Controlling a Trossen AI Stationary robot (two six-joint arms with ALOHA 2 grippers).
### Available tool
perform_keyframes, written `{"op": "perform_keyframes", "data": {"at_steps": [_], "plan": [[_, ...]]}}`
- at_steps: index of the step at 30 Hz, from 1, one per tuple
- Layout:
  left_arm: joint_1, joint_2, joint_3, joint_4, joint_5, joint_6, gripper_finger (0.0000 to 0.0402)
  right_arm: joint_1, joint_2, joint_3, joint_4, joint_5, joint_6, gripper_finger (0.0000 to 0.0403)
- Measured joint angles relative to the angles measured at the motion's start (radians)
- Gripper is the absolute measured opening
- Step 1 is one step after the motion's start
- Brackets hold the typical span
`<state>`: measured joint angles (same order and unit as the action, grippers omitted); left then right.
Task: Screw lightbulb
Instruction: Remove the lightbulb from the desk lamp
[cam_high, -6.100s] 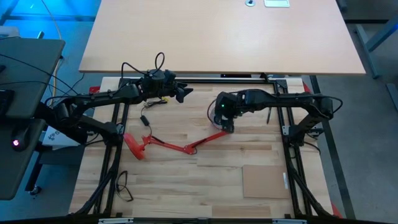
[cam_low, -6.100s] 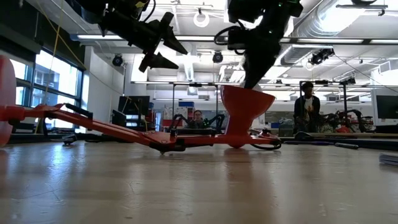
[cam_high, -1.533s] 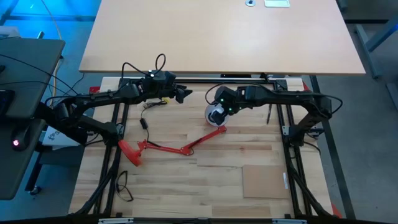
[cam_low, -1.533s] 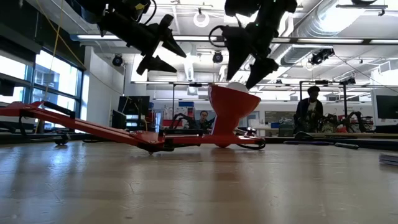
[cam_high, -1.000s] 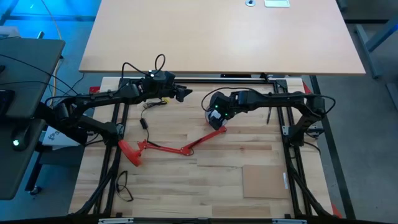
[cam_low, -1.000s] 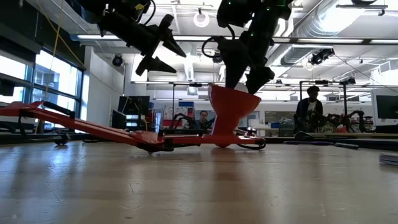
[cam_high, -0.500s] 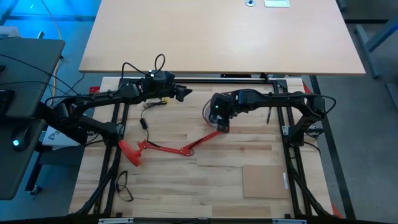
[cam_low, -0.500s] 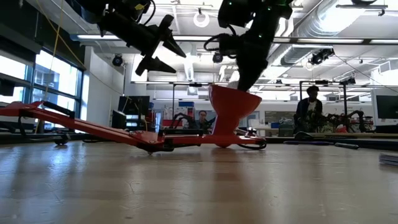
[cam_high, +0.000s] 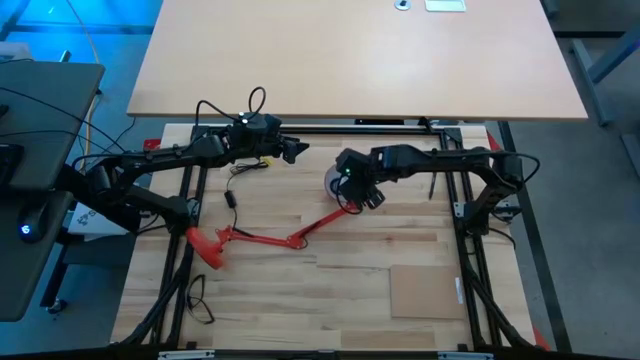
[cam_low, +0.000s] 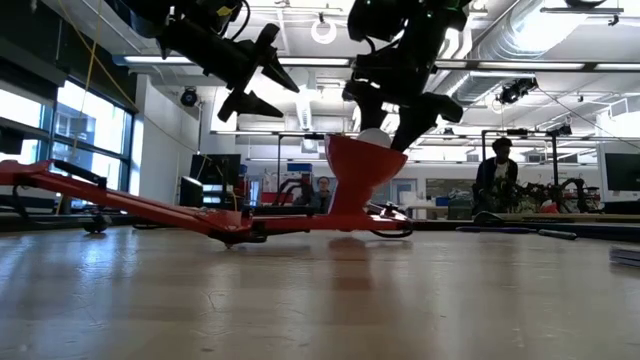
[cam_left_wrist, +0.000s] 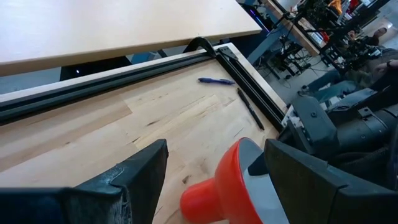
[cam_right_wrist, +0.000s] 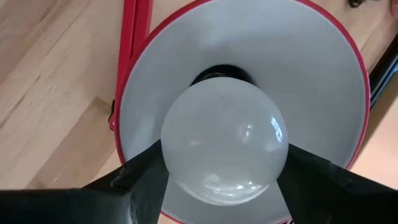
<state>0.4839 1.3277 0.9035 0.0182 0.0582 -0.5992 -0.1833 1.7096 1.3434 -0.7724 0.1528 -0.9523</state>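
Observation:
A red desk lamp lies on the wooden table, its base (cam_high: 205, 250) at the left and its shade (cam_high: 335, 182) opening upward. The white lightbulb (cam_right_wrist: 224, 143) sits in the shade's socket, and its top shows above the rim in the low view (cam_low: 375, 137). My right gripper (cam_low: 398, 118) is open just above the shade, one finger (cam_right_wrist: 142, 180) on each side of the bulb's round head. My left gripper (cam_high: 296, 150) is open and empty, held in the air to the left of the shade, which shows beyond its fingers (cam_left_wrist: 224, 180). My right gripper comes at the bulb from above, pointing down, with its fingers on either side of the bulb's round head (cam_right_wrist: 171, 158). I cannot tell whether the fingers touch it. The bulb stands upright in the shade's socket.
Two pens (cam_left_wrist: 217, 81) lie near the black frame rail at the table's far right. A flat brown board (cam_high: 425, 290) lies at the near right. A black cable (cam_high: 232, 195) lies left of the lamp's arm, and another (cam_high: 200, 295) lies at the near left.
My right gripper went down into the shade, closed on the bulb and turned. It is now about as open and as high as before. The lamp has slid slightly toward the table's left, shade and base together.

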Motion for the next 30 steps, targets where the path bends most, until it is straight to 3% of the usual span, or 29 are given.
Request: {"op": "perform_keyframes", "data": {"at_steps": [4, 9, 15, 21, 25, 30], "plan": [[0.000, 0.000, 0.000, 0.000, 0.000, 0.000, 0.0261, 0.000, 0.000, 0.000, 0.001, 0.000, -0.013, 0.0256], [0.000, 0.000, 0.000, 0.000, 0.000, 0.000, 0.0261, 0.000, 0.001, 0.000, 0.006, -0.001, 0.097, 0.0257], [0.000, 0.000, 0.000, 0.000, 0.000, 0.012, 0.0261, -0.001, 0.001, 0.000, 0.017, -0.047, 0.045, 0.0257], [0.000, 0.000, 0.000, 0.000, -0.001, 0.016, 0.0261, 0.000, 0.001, 0.000, 0.019, -0.057, 0.172, 0.0259], [0.000, 0.000, 0.000, 0.000, -0.002, 0.017, 0.0261, 0.000, 0.001, 0.000, 0.019, -0.068, 0.225, 0.0285], [0.000, 0.000, 0.000, 0.000, -0.003, 0.018, 0.0261, 0.000, 0.001, 0.000, 0.004, -0.065, 0.226, 0.0345]]}}
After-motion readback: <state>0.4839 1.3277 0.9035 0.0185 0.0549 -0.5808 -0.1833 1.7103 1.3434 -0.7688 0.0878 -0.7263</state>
